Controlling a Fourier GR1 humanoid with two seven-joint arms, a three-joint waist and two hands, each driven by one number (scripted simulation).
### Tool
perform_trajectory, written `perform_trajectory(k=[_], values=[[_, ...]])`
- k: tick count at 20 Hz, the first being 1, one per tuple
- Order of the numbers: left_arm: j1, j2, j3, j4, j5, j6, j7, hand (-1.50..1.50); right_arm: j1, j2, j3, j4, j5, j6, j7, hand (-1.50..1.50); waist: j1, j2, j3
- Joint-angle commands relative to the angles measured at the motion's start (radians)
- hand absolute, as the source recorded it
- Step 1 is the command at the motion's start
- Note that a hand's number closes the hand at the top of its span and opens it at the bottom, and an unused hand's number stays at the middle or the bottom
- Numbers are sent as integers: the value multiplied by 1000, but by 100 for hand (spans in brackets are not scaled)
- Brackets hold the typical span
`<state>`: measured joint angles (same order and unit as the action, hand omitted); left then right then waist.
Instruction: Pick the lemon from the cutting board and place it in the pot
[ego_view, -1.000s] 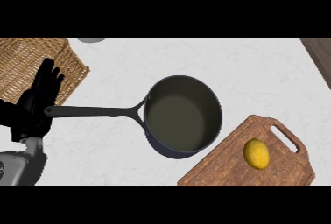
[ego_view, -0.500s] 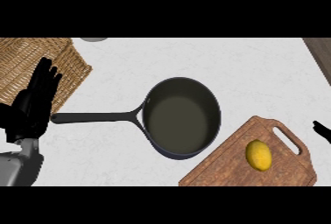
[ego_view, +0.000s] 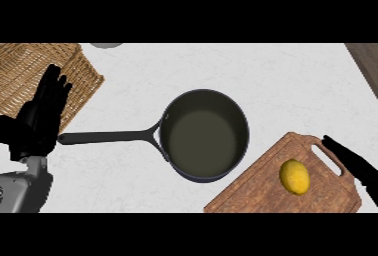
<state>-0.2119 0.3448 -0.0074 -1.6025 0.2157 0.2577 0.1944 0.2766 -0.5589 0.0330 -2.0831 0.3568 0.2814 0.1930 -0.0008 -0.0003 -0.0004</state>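
Lemon waits on the board, right hand closing in.

The lemon (ego_view: 294, 176) lies on the cutting board (ego_view: 251, 192) at near right, long axis running near to far, just left of the right hand (ego_view: 353, 162), whose straight fingers touch nothing. The pot (ego_view: 204, 134) sits left of the board. The left hand (ego_view: 40, 120) rests far left, fingers up and spread.

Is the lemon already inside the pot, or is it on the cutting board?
On the cutting board. The lemon lies on the wood, right of the pot, whose inside shows nothing.
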Motion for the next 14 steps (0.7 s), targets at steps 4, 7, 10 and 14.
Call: perform_trajectory(k=[4,7,10,14], values=[[17,-4,33,-50,-18,-26,43,0,-4,67,36,83,149,3,12,-150,-1,-1,1],[89,-10,34,-119,-23,-39,23,0,-100,145,132,125,240,-16,118,-150,9,-1,0],[-35,-60,40,53,-66,-23,-3,0,8,129,62,111,242,-27,-1,-150,-7,0,0],[31,-74,63,-5,-67,-66,-8,0,-91,176,50,128,247,47,57,-150,-1,0,0]])
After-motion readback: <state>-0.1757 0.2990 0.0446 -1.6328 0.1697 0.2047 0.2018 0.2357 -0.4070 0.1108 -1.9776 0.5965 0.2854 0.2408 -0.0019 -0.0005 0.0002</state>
